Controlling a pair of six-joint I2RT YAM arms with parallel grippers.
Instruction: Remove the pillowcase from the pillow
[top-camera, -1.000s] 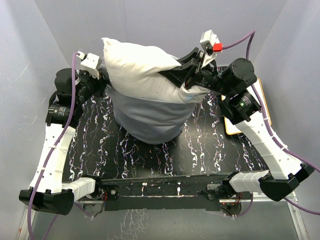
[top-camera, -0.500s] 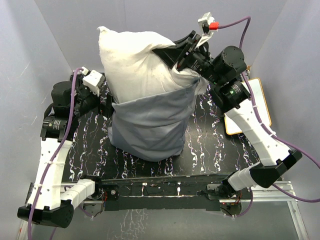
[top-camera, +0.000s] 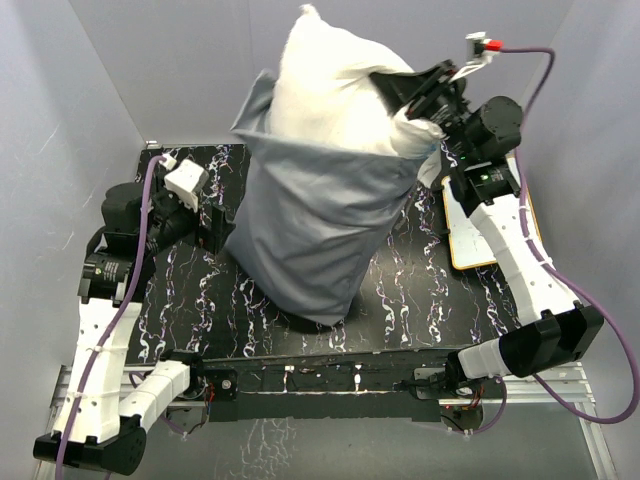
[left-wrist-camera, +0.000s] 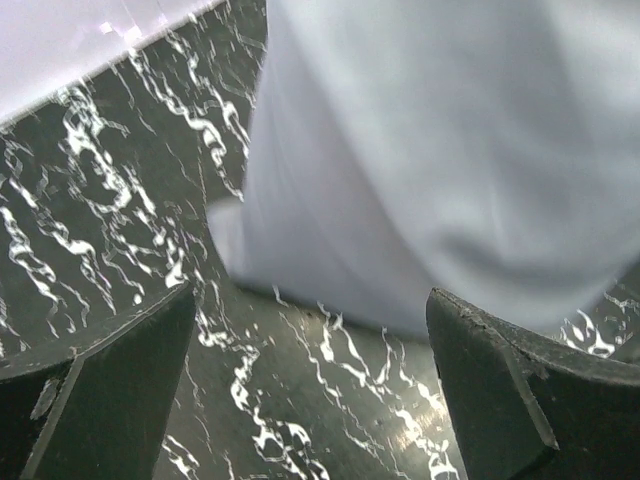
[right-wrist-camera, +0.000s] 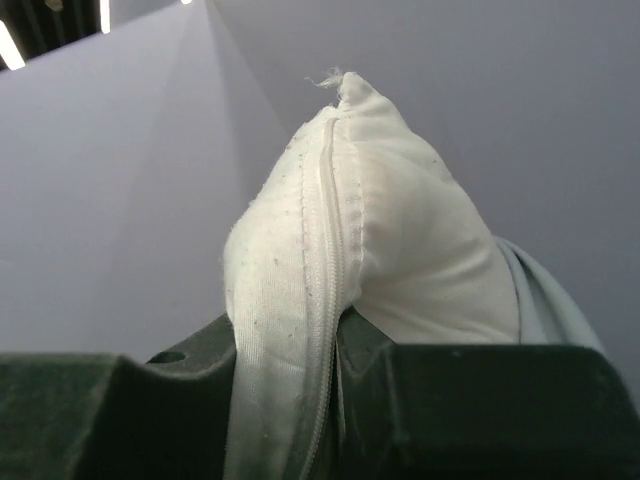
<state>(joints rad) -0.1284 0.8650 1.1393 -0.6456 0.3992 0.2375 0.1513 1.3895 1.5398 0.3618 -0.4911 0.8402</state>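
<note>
Up at one o'clock, my right gripper clamps the pillow corner; pillowcase sheathes its lower half. My left gripper, nine o'clock, gapes empty. Judged half done.

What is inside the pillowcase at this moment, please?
The pillow, its top sticking out above the pillowcase rim; its lower part is covered and cannot be seen.
</note>
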